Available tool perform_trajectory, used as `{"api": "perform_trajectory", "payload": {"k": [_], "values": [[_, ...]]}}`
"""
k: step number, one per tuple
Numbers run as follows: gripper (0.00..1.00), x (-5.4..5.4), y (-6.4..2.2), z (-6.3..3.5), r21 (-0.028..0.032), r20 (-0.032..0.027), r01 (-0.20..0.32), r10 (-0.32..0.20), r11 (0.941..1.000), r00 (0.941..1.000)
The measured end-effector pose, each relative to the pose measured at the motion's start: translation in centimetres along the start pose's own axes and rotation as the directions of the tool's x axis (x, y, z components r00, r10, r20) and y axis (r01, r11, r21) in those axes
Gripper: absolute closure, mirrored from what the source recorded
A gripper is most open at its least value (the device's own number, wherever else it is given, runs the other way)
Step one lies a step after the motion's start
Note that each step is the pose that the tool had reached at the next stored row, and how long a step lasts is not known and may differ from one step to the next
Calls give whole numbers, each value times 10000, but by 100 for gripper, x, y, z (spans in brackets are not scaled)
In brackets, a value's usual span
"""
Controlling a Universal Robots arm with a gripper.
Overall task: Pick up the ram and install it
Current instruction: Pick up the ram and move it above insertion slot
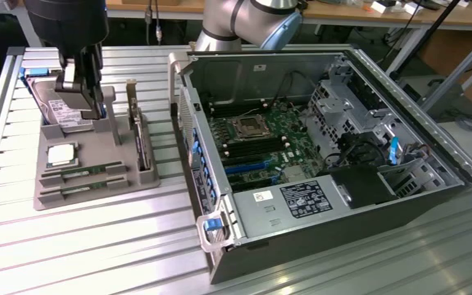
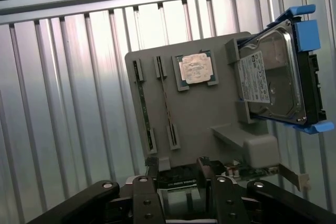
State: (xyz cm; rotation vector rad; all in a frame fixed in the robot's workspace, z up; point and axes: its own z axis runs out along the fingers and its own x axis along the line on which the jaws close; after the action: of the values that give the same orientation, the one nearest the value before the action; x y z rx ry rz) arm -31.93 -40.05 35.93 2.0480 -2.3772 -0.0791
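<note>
On the slatted metal surface [image 1: 96,246], toward its edge at the exterior view's left: a grey tray [image 1: 101,147]. In a groove near the tray's edge closest to that camera, the ram [image 1: 83,173], seated lengthwise. In the next groove, just beside it and nearer that same edge, a second stick [image 1: 83,189] [image 2: 145,106]. Just past the ram, a square silver processor [image 1: 62,154] [image 2: 195,69] in its own recess. At the tray's far end, a hard drive [image 1: 59,112] [image 2: 273,74] in a blue bracket, propped at a tilt. Along the tray's edge facing the computer case [image 1: 318,203], a larger green card [image 1: 142,144] standing upright.

Above the tray's far end, near the hard drive and well apart from the ram: the claw [image 1: 84,101] [image 2: 178,163], fingers [image 2: 144,198] partly open, nothing between them, nothing touched.

Toward the surface's edge at the exterior view's right, the case on its side with the panel off and the motherboard [image 1: 260,141] exposed. Beyond the case's far edge, the grey arm [image 1: 244,21].
</note>
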Motion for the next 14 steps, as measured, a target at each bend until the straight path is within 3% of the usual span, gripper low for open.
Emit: {"api": "perform_trajectory", "payload": {"k": [14], "values": [[58, 9, -6, 121, 0, 1, 0, 0, 10000, 10000]]}}
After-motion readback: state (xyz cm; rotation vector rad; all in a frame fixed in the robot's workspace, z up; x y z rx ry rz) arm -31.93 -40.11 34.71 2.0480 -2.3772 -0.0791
